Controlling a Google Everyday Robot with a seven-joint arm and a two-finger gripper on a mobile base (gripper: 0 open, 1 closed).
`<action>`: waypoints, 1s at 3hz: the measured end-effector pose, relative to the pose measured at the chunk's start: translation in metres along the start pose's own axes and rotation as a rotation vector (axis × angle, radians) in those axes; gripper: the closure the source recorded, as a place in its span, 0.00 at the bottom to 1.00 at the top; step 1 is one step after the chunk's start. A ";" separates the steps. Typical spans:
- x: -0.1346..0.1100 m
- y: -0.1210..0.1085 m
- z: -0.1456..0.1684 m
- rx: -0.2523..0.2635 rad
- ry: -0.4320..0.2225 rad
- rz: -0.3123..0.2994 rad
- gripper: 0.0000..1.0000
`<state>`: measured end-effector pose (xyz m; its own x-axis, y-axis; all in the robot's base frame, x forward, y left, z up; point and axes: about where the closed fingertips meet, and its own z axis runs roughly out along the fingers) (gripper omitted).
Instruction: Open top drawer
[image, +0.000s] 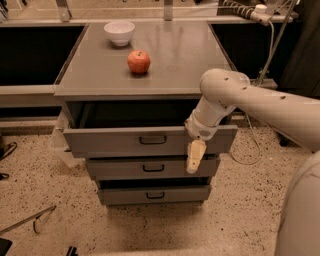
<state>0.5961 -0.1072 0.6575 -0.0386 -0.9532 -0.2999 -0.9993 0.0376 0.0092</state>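
Observation:
The top drawer (115, 141) is the widest grey metal drawer and stands pulled out from the cabinet, showing a dark gap behind its front. Its small black loop handle (152, 140) sits at the middle of the flat front. My gripper (195, 157) hangs in front of the drawer's right part, to the right of the handle and apart from it, pointing down over the middle drawer (150, 167). The white arm (240, 97) reaches in from the right.
A red apple (139, 61) and a white bowl (119, 32) sit on the cabinet top (175, 60). The bottom drawer (152, 194) is below. A cable (250, 150) trails on the speckled floor at the right. Dark shelving flanks the cabinet.

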 end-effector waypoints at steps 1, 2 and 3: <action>-0.003 0.040 -0.012 -0.030 -0.042 0.033 0.00; -0.003 0.040 -0.012 -0.030 -0.042 0.033 0.00; -0.002 0.050 -0.015 -0.027 -0.008 0.044 0.00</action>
<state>0.5457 -0.1074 0.6728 -0.0823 -0.9483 -0.3064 -0.9963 0.0709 0.0480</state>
